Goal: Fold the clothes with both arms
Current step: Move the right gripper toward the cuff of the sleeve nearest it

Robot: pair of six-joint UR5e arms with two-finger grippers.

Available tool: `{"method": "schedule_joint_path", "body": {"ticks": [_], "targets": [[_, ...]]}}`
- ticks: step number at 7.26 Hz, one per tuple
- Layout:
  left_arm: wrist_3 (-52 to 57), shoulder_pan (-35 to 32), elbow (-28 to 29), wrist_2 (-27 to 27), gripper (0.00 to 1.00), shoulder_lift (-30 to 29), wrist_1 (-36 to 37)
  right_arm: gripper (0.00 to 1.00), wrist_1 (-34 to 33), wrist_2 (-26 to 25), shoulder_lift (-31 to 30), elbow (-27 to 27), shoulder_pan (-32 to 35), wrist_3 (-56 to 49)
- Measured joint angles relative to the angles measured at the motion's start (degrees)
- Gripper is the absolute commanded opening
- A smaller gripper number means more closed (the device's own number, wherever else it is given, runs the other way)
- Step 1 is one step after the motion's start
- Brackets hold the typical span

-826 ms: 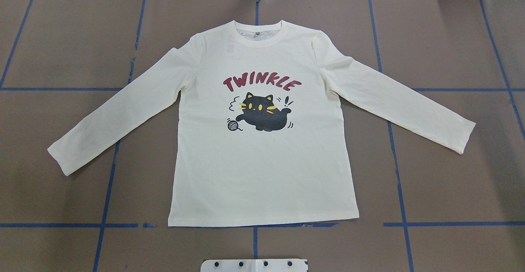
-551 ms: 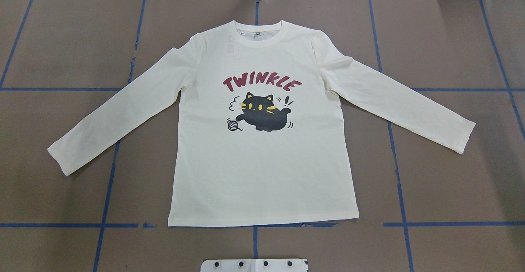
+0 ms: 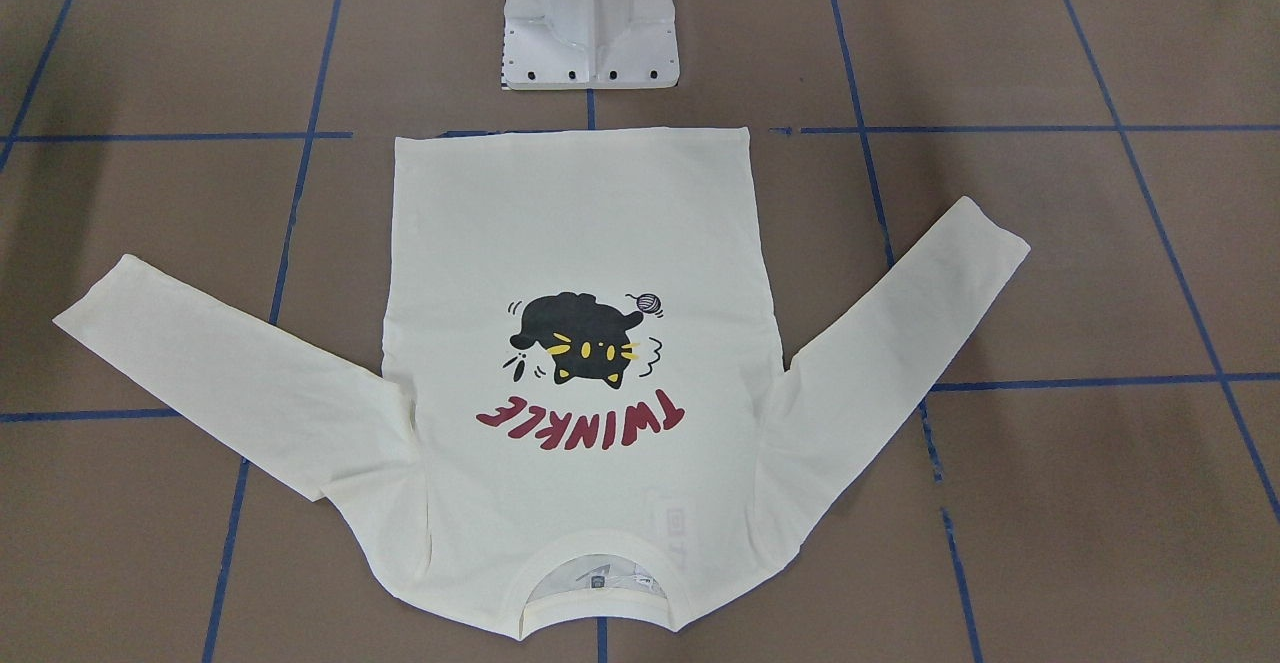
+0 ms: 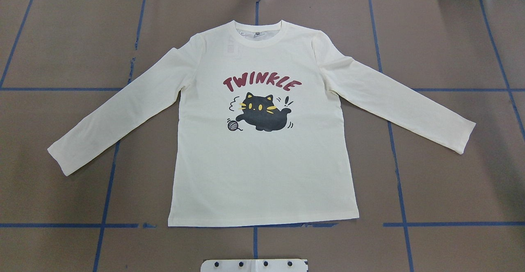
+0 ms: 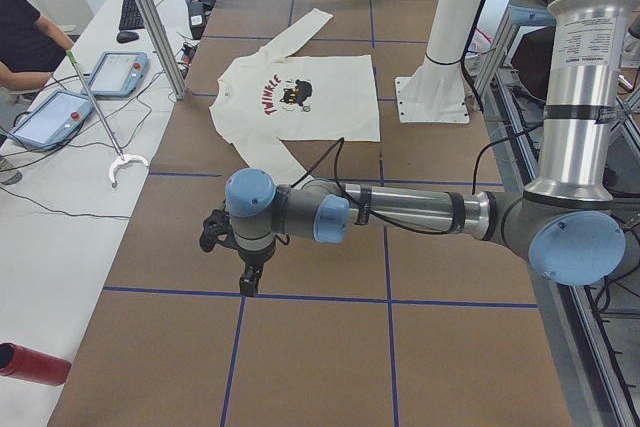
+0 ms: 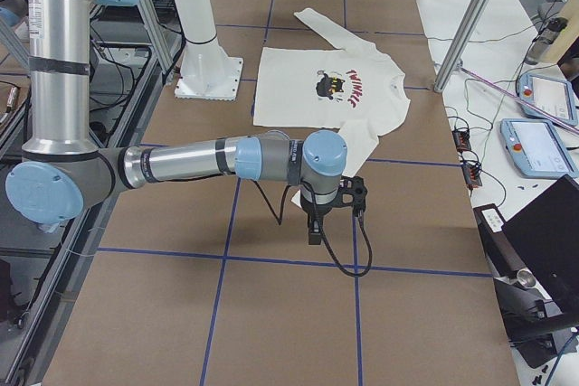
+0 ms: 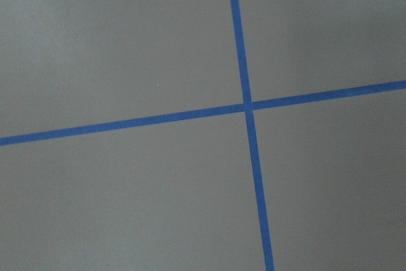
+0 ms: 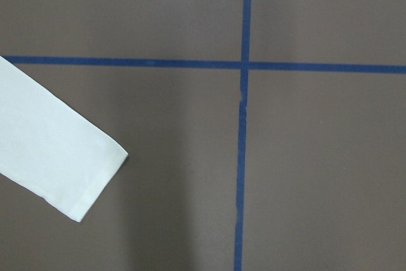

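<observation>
cream-white long-sleeved cat-print shirt [image 4: 262, 173] flat, print up, sleeves spread, hem just beside white pedestal base [image 3: 590, 33] | black left gripper [image 5: 246, 282], black right gripper [image 6: 314, 234] off shirt, well out to base's either side, beyond cuffs | finger spread: cannot tell for either

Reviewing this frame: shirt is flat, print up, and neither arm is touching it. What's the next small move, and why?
Probably shift the right gripper toward the right sleeve cuff and lower onto it. The shirt lies flat with both sleeves spread, and that cuff shows at the edge of the right wrist view. The left wrist view shows only bare table.
</observation>
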Motion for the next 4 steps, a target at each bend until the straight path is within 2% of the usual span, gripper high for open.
{"method": "schedule_joint_path", "body": {"ticks": [1,2,4], "targets": [[-0.53,0.57,-0.19,-1.35,1.00,-0.54,-2.97,1.00,1.46,1.91,0.86,0.07,-1.91,3.07],[-1.65,1.12,-0.45,-2.40,1.00,-0.53,-5.48,1.00,6.51,2.04,0.09,0.44,-5.01,9.36],[-3.17,1.63,-1.15,-3.41,1.00,-1.20,-7.18,1.00,27.83,-2.34,-5.94,0.38,-13.69,26.81]]}}
